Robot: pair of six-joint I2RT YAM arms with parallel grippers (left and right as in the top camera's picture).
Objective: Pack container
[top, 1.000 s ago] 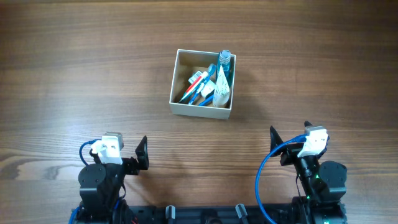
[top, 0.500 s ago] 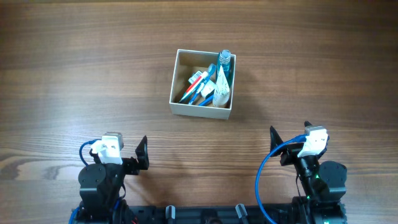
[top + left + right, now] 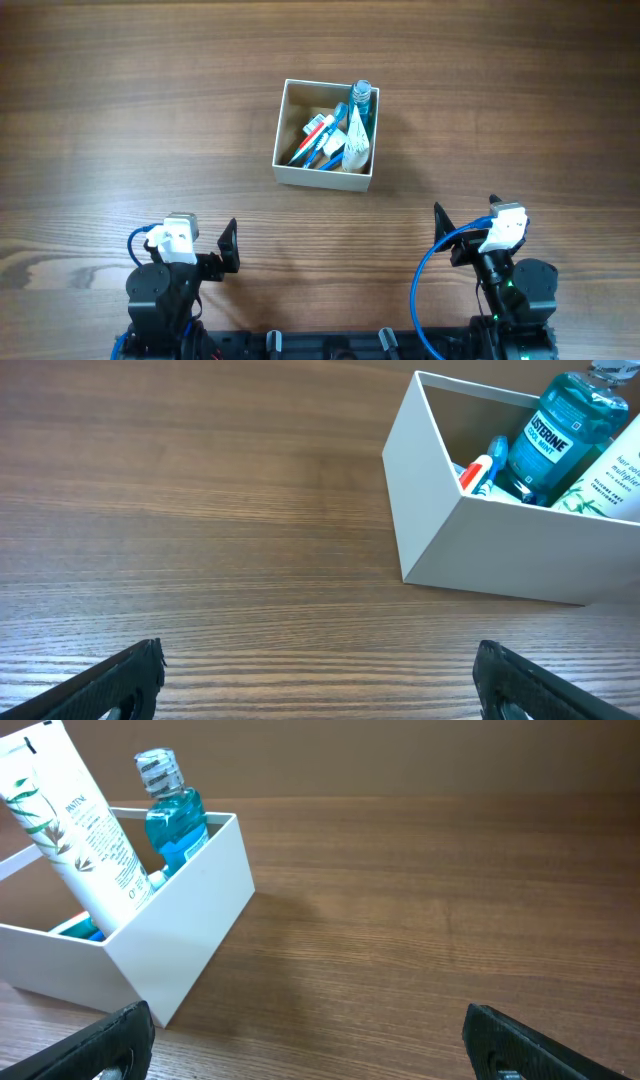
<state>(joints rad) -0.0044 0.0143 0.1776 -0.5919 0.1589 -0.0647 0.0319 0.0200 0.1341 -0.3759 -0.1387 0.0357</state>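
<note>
Across the wooden tabletop [image 3: 120, 100] you can see nothing lying outside the box, so the packing looks finished or nearly so. Near the middle, a little toward the far side, sits the container [image 3: 322, 177], square and white-walled, well apart from both arms. Your left gripper [image 3: 320, 688] and right gripper [image 3: 310, 1042] hang at the near edge, each spread wide and holding nothing.

Inside the container, the blue mouthwash bottle [image 3: 361, 103] stands upright in the far right corner, taller than the wall. The white tube [image 3: 355, 142] leans just beside it and also pokes above the rim. A red-and-white toothpaste [image 3: 314, 127] and blue toothbrushes [image 3: 318, 152] lie lower down.

If you reach in again, the risk is that a finger clips the bottle or the tube and tips it over the rim, or shoves the light box along the smooth wood. Those two tall items stand in the way of any approach from the right; the left half looks more open.
</note>
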